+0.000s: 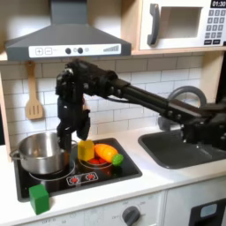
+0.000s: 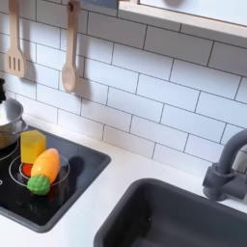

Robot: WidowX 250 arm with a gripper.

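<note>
In the first exterior view my gripper (image 1: pixel 64 139) points down over the right rim of a silver pot (image 1: pixel 40 154) on the black toy stove (image 1: pixel 88 182). Its dark fingers stand apart, and I see nothing held. Just right of the gripper stands a yellow block (image 1: pixel 86 149), with an orange carrot (image 1: pixel 106 154) lying beside it. The second exterior view shows the pot (image 2: pixel 8 118) at the left edge, the yellow block (image 2: pixel 32 145) and the green-tipped carrot (image 2: pixel 44 166) on the stove (image 2: pixel 72 193).
A green block (image 1: pixel 39 198) sits on the counter in front of the stove. The sink (image 1: pixel 181 150) (image 2: pixel 183 217) and faucet (image 2: pixel 227 169) lie to the right in both exterior views. A wooden spatula (image 1: pixel 33 93) and spoon (image 2: pixel 68 53) hang on the tiled wall.
</note>
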